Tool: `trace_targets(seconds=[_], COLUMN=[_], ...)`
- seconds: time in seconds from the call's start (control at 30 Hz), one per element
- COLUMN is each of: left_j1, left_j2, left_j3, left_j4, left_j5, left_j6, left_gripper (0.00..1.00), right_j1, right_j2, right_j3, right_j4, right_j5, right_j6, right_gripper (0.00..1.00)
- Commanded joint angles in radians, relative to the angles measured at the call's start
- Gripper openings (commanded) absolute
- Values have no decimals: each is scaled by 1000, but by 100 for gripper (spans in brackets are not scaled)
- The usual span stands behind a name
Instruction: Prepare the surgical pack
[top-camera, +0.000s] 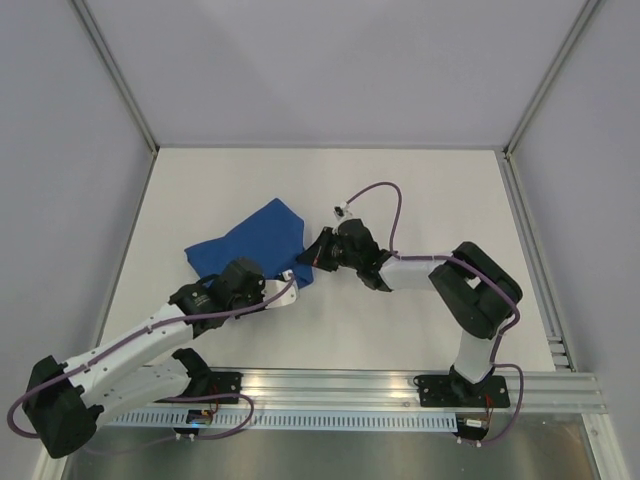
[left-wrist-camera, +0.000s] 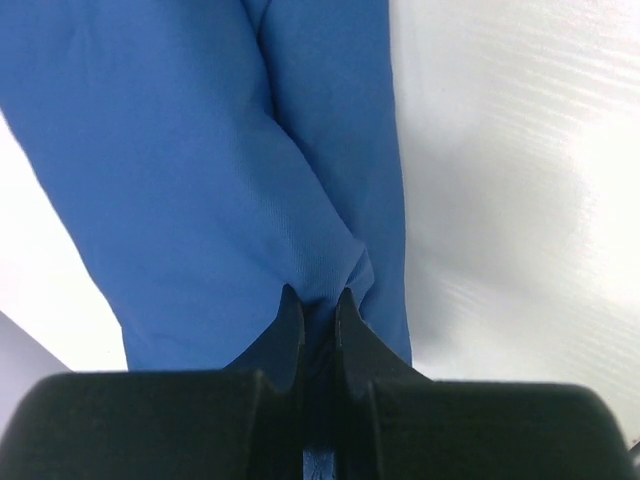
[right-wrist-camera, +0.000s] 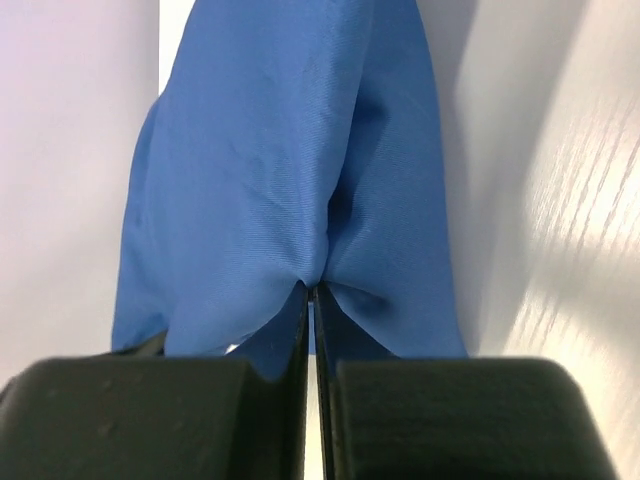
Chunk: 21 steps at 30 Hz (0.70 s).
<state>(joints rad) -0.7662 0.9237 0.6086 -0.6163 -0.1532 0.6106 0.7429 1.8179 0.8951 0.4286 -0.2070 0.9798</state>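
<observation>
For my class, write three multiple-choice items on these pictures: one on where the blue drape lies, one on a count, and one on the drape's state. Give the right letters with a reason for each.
1. In the top view, where does the drape lie on the table?
A. left of the middle
B. at the far right corner
C. against the far wall

2. How many grippers pinch the drape?
A. none
B. one
C. two

3. What state is the drape in?
A. spread flat over the whole table
B. gathered into a creased bundle
C. hanging off the near edge

Answers:
1 A: the blue fabric sits left of centre, ahead of the left arm.
2 C: the left gripper and the right gripper each have their jaws closed on a fold in their wrist views.
3 B: it covers only a small patch and shows folds.
</observation>
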Motion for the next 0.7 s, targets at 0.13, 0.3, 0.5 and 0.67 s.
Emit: trace_targets(seconds=[0.13, 0.3, 0.5, 0.67], left_j1=[-1, -1, 1, 7], left_j2=[-164, -164, -79, -45], left_j3=[-39, -86, 83, 128], left_j4=[-250, -255, -477, -684], left_j5=[30, 53, 77, 123], left_j6=[86, 87, 32, 84], left_gripper=[0, 13, 68, 79], right_j1=[-22, -13, -13, -11], right_j2=[-40, -104, -284, -296], right_j3=[-107, -148, -265, -291], right_j4=[93, 43, -56, -60], right_j5=[-9, -89, -26, -38], right_j6=[-29, -211, -370, -457], right_gripper=[0, 30, 43, 45])
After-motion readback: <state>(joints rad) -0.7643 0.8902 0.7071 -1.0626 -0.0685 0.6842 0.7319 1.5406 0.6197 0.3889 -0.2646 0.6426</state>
